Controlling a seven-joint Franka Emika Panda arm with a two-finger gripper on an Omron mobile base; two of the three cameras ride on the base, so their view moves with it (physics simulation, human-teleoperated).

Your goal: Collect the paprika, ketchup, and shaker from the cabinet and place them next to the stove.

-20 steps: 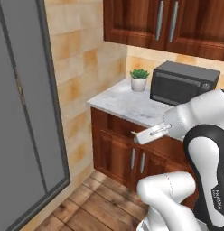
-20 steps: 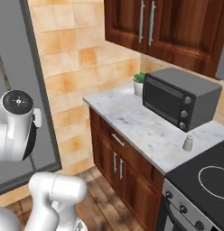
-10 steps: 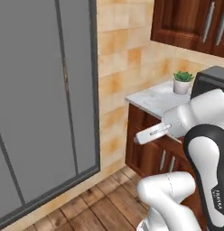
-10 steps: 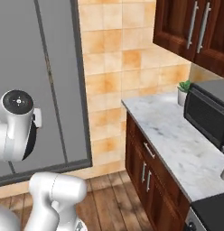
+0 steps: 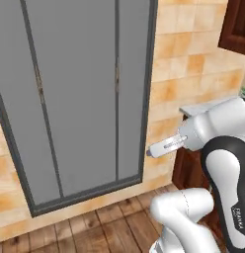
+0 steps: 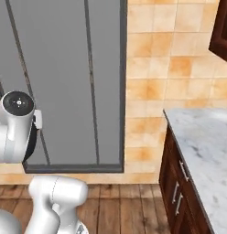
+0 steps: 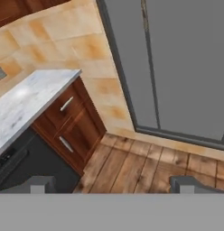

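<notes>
Grey panelled door (image 5: 80, 99) faces us at 12 o'clock; claw (image 7: 111, 184) fingers apart and empty, since we judge no bottle reached; marble counter (image 6: 202, 146) at 3 o'clock.

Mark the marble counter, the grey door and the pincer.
marble counter (image 6: 197, 137), right base view, bare top.
grey door (image 5: 80, 94), left base view, middle panel.
pincer (image 7: 109, 184), hand view, midway between its open tips.

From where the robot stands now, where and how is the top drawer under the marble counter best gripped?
Probably the middle of its metal bar handle, approached straight at the drawer front. The bar lies level and stands off the wood, leaving room to close above and below.
</notes>
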